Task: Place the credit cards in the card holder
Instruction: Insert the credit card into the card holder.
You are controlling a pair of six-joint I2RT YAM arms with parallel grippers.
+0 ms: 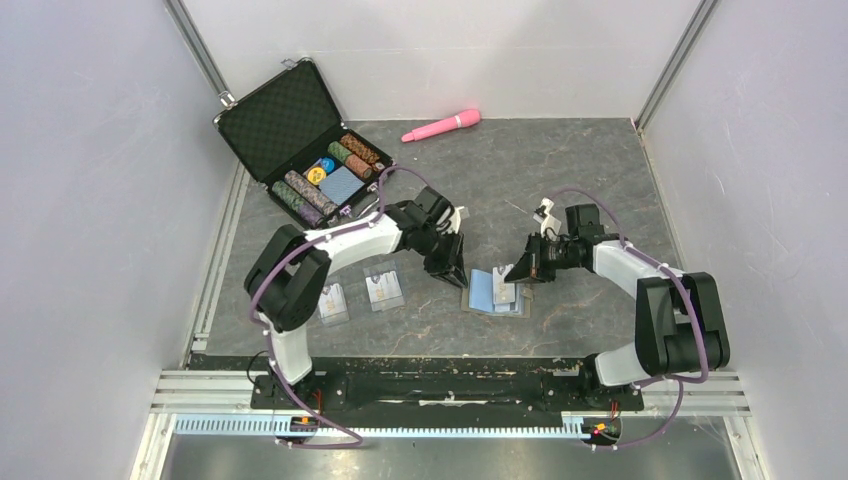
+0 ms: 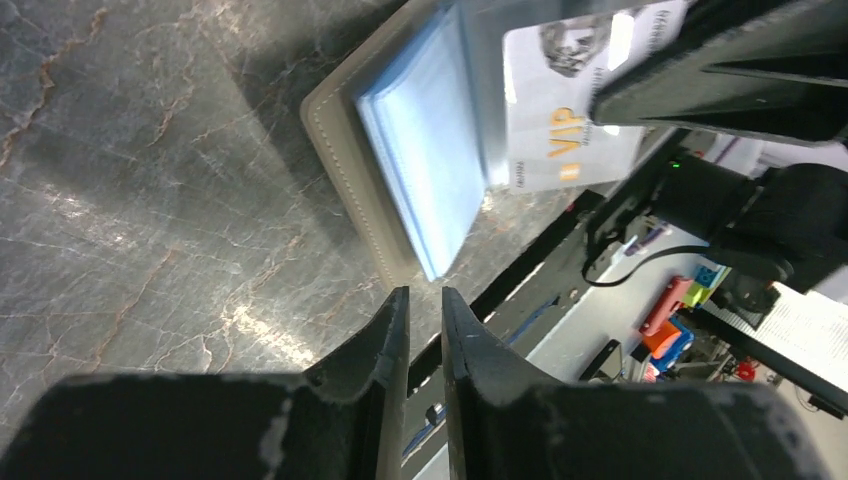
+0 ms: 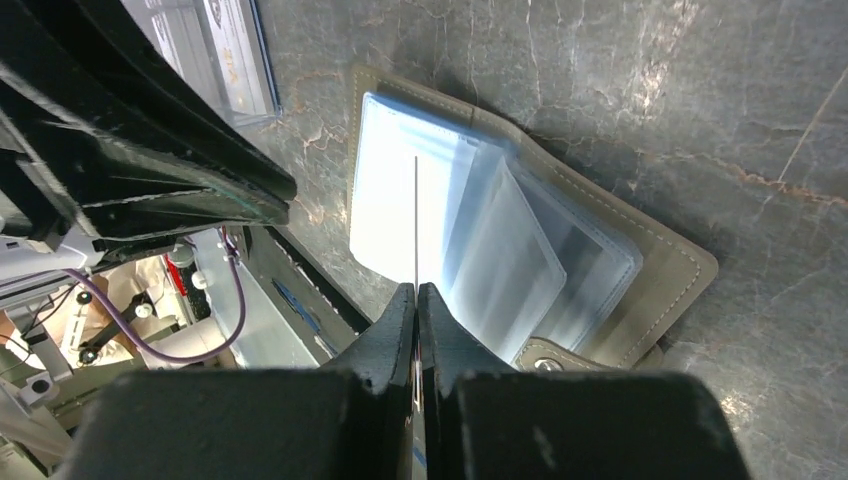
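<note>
One khaki holder [image 3: 690, 265], open, seemingly translucent sleeves [image 3: 480, 230]

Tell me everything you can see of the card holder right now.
The card holder is a khaki-tan, stitched-edge wallet lying open and flat on the table. Light-blue and clear sleeves fan up inside; a snap tab sticks out at one edge. The right gripper holds a card edge-on over the sleeves.
</note>
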